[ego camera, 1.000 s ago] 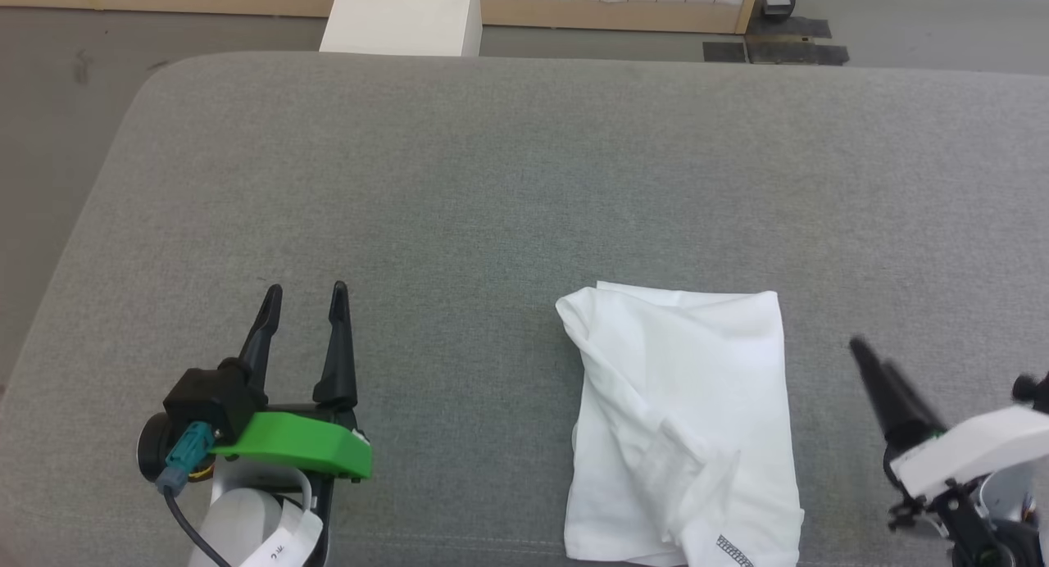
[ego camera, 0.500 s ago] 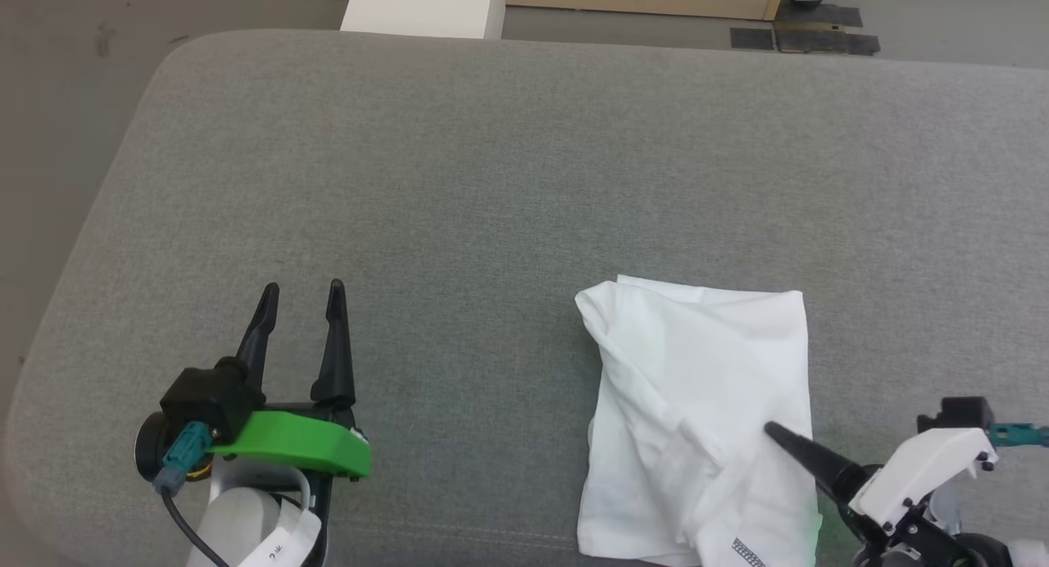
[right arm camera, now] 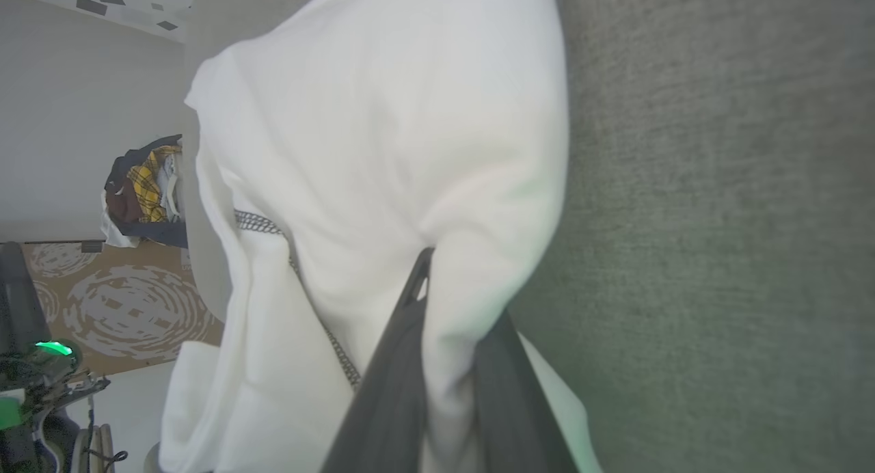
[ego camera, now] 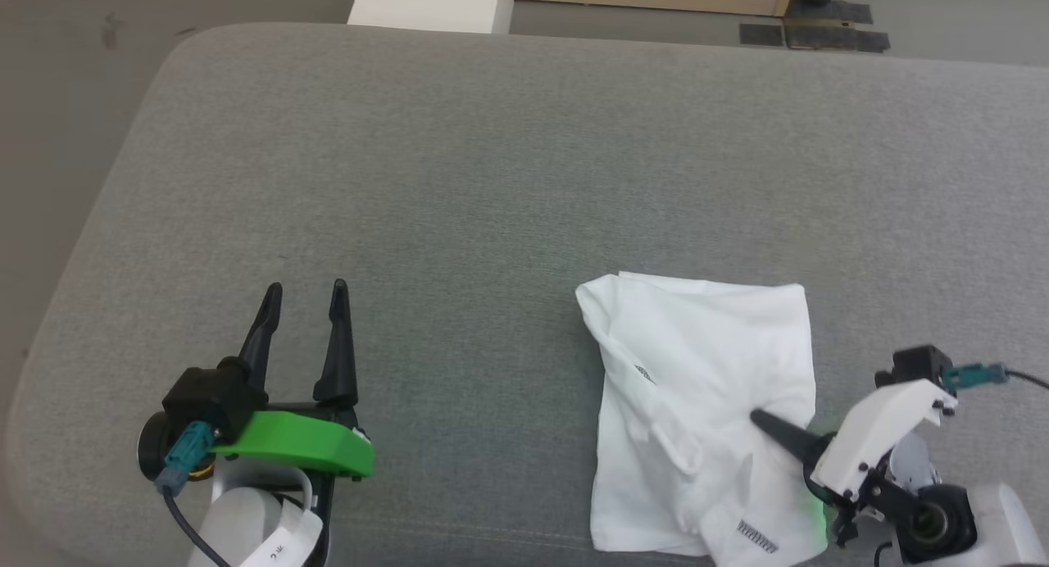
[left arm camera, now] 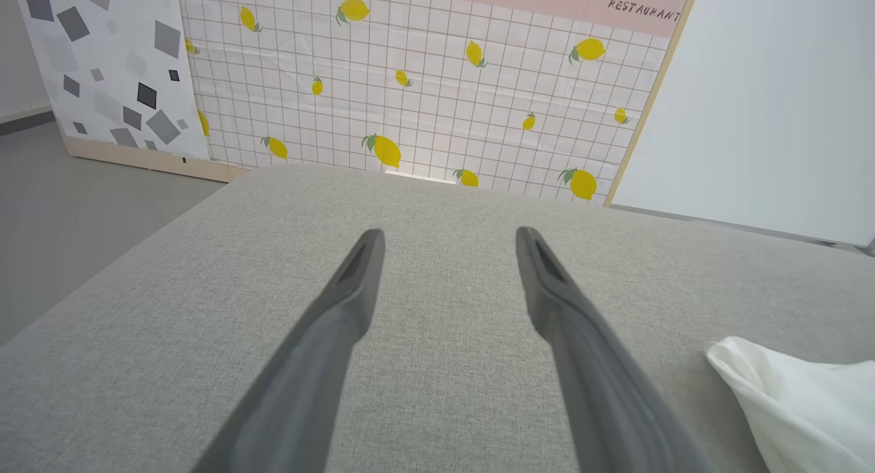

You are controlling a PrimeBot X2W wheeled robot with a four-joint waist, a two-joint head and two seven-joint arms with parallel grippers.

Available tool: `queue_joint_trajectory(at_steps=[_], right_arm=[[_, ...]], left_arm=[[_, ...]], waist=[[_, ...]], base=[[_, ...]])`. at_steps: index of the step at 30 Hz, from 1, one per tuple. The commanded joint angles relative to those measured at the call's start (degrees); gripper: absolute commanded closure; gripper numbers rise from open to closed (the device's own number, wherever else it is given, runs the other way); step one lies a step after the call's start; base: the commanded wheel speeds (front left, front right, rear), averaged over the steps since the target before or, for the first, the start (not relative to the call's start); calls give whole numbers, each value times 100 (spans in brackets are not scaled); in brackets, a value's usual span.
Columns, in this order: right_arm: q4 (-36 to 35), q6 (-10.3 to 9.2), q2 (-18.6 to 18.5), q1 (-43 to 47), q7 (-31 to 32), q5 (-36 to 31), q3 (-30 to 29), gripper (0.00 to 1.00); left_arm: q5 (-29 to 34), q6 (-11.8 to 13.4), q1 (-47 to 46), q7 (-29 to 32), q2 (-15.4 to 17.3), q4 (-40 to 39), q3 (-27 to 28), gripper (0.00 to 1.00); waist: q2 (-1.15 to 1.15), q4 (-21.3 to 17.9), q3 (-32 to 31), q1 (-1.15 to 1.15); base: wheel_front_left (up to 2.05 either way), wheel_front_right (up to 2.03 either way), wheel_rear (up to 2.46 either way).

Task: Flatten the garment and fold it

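The garment (ego camera: pixel 701 370), a white T-shirt with grey stitched seams, lies in a folded bundle on the grey cushioned surface (ego camera: pixel 492 182) at the lower right of the head view. My right gripper (ego camera: pixel 758 419) reaches in from the right and is shut on a fold of the garment (right arm camera: pixel 383 152) near its right edge; in the right wrist view white fabric is pinched between the two dark fingers (right arm camera: pixel 389 384). My left gripper (ego camera: pixel 305 290) rests at the lower left, open and holding nothing, well left of the shirt. In the left wrist view a corner of the garment (left arm camera: pixel 800 398) shows at the lower right.
A white box (ego camera: pixel 430 3) stands beyond the surface's far edge. A lemon-patterned tiled panel (left arm camera: pixel 424 83) rises behind the surface. A pile of clothes (right arm camera: pixel 143 186) lies off to the side in the right wrist view.
My right gripper swung in from the right onto the garment's right side and closed on a fold. The head camera tilted slightly. The left arm stayed still.
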Motion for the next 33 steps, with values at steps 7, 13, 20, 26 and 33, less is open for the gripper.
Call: queue_joint_trajectory(at_steps=[7,13,20,26,33], right_arm=[[-611,-8,-241,-755,90,-1984,679,100],[-550,-8,-672,-1678,-1,-2818,1465,100],[96,-8,-1179,-2708,-382,-3237,1907,100],[797,-8,-1538,-3449,-970,-3442,1860,100],[1573,-8,-1955,-4083,-1571,-3910,1479,100]], left_arm=[[95,27,-8,-22,-15,-165,145,0],[242,-3,-240,-22,-8,-358,218,0],[422,-44,-581,-22,124,-545,207,0],[566,-64,-822,-22,336,-650,136,0],[673,-76,-1071,8,569,-806,0,0]], waist=[[0,-650,279,0],[0,-1384,652,0],[0,-2170,1181,0],[0,-2529,1609,0],[0,-2424,2073,0]], base=[[0,0,0],[0,0,0],[0,0,0],[0,0,0],[0,0,0]])
